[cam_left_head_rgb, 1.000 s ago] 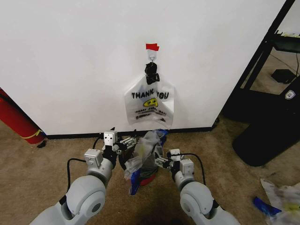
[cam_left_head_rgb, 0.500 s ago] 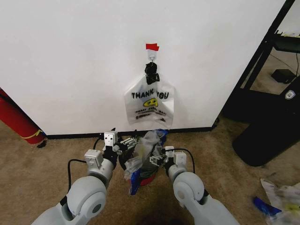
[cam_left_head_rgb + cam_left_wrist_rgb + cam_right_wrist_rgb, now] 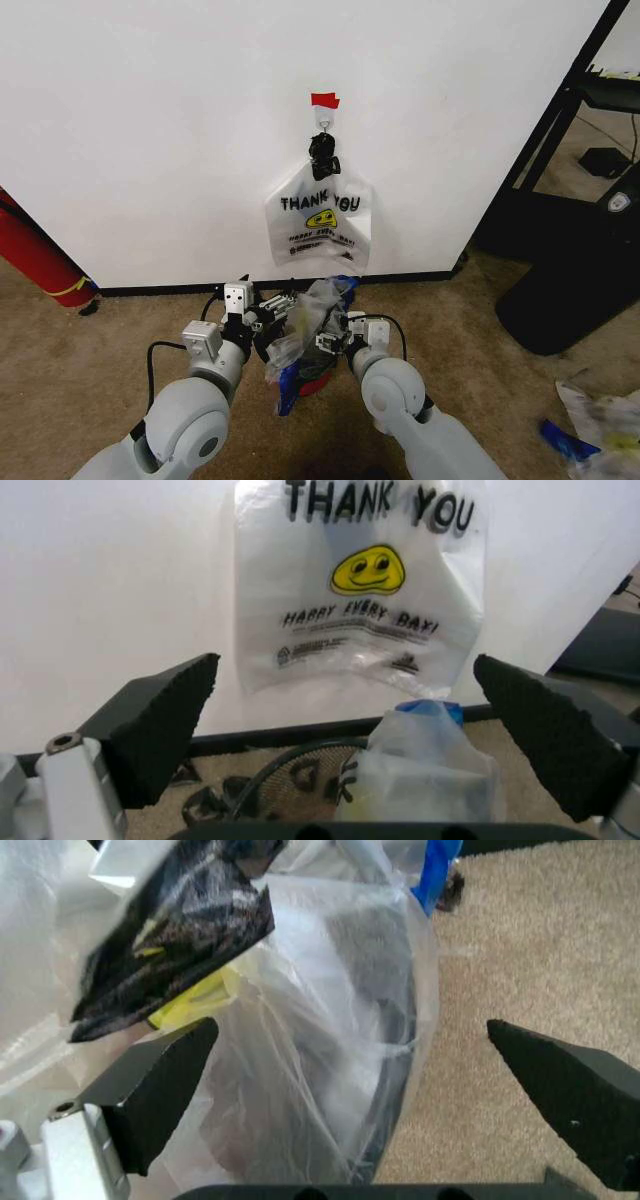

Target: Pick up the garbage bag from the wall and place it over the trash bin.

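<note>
The garbage bag (image 3: 303, 335), crumpled translucent plastic with blue panels, is draped on the trash bin (image 3: 316, 384), whose red base peeks out on the carpet below the wall (image 3: 150, 120). My left gripper (image 3: 272, 308) is open at the bag's left side, and its fingers (image 3: 160, 727) frame the bag's top (image 3: 420, 757) and the bin's black rim (image 3: 275, 776). My right gripper (image 3: 330, 342) is open against the bag's right side. Its fingers (image 3: 150, 1091) straddle the plastic (image 3: 320, 1050), with the bin's rim (image 3: 385, 1140) dark behind it.
A whitish "THANK YOU" bag (image 3: 318, 225) hangs from a hook (image 3: 323, 120) under red tape (image 3: 324, 100), straight above the bin. A red cylinder (image 3: 35, 255) leans at the left. A black rack (image 3: 560, 200) stands at the right, and a crumpled bag (image 3: 600, 425) lies on the floor.
My right arm has swung left, bringing its gripper from beside the bin up against the bag. The left arm has barely shifted.
</note>
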`<state>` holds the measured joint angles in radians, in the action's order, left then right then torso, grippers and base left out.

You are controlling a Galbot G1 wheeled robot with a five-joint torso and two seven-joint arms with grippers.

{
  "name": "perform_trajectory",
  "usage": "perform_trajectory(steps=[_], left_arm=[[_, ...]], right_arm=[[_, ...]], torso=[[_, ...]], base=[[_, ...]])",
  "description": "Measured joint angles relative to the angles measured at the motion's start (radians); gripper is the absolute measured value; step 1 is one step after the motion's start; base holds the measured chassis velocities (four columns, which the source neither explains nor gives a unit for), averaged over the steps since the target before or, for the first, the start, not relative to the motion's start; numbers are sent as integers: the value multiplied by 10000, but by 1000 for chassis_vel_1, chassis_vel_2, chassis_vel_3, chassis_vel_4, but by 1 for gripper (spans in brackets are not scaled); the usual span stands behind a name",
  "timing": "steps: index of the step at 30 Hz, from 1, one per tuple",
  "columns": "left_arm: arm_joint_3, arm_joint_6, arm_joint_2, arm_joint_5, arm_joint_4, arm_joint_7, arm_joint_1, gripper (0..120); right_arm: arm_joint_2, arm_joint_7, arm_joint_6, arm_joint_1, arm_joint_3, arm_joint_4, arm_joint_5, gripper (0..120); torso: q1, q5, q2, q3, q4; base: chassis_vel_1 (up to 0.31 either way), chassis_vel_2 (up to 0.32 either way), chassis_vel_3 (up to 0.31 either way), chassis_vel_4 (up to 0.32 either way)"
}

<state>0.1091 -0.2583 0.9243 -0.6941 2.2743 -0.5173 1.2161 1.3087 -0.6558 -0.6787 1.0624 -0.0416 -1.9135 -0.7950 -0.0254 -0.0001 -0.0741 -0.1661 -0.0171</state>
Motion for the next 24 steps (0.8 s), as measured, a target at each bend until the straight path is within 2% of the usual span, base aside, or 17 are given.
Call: perform_trajectory(steps=[5,6,8,12,14,20,21,24], left_arm=[[-11,29,10,13,-32,39,18,100],[-19,34,16,17,-46,44,19,100],[-22,37,18,18,-48,47,20,100],[-53,57,71,21,-111,80,22,100],[-55,58,73,21,-112,84,22,100],[-77,62,132,-23,-157,109,2,100],[-77,62,132,-23,-157,109,2,100],[-105,62,156,-65,-155,94,11,100]], right_arm=[[134,-424,-170,-57,-40,64,-345,82],[158,-505,-203,-73,-50,90,-400,75],[170,-540,-215,-80,-52,108,-415,75],[218,-764,-302,-164,-40,329,-716,54],[211,-774,-305,-172,-38,345,-743,54],[196,-1049,-357,-341,-13,637,-1172,24],[196,-1049,-357,-341,-13,637,-1172,24],[160,-1066,-340,-310,-18,534,-981,14]], torso=[[0,0,0,0,0],[0,0,0,0,0],[0,1,0,0,0],[0,1,0,0,0],[0,1,0,0,0],[0,1,0,0,1],[0,1,0,0,1],[0,1,0,0,1]], base=[[0,0,0,0],[0,0,0,0],[0,0,0,0],[0,0,0,0],[0,0,0,0],[0,0,0,0],[0,0,0,0],[0,0,0,0]])
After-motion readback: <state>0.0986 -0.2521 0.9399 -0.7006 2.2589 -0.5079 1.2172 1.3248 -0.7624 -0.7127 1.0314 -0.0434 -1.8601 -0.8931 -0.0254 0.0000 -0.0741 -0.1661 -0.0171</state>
